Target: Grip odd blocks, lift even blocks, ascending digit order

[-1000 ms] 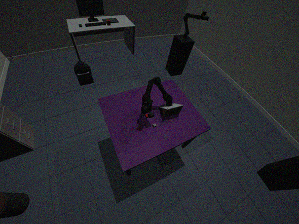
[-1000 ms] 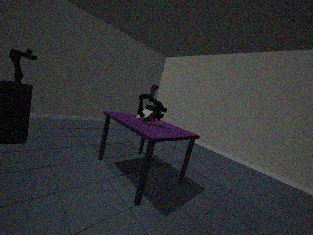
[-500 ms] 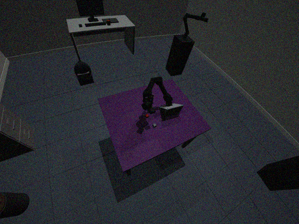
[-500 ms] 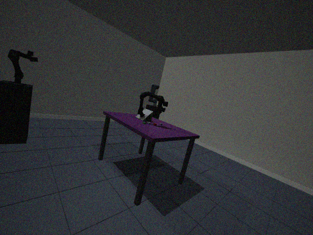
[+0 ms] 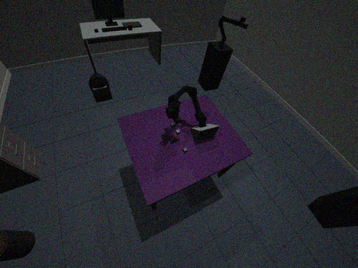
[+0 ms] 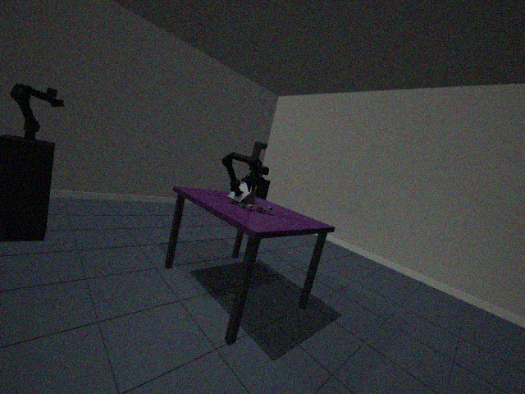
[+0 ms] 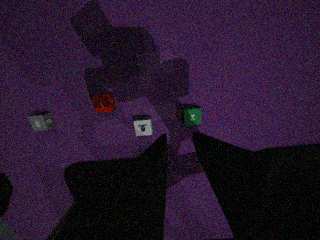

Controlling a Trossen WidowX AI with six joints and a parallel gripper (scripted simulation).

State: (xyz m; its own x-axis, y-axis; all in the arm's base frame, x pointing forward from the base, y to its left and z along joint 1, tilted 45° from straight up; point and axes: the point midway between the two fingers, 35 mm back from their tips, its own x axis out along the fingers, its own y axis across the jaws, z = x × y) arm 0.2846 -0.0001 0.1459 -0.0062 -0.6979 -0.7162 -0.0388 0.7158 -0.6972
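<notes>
I see no container on the purple table (image 5: 202, 165), only a pale slanted panel beside my arm and four blocks lying apart: gray block (image 7: 41, 122), red block (image 7: 104, 103), white block (image 7: 142, 126) and green block (image 7: 192, 116). Each carries a printed mark, but I cannot read any digit. My gripper (image 7: 179, 137) hangs above them with its jaws narrowed, holding nothing.

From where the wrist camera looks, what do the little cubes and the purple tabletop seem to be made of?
The red block, white block and green block look like painted wood or plastic: flat colour, crisp edges, no gleam. The purple tabletop looks matte, perhaps laminate or cloth; the dim light leaves it open. The dark claw holds nothing.
</notes>
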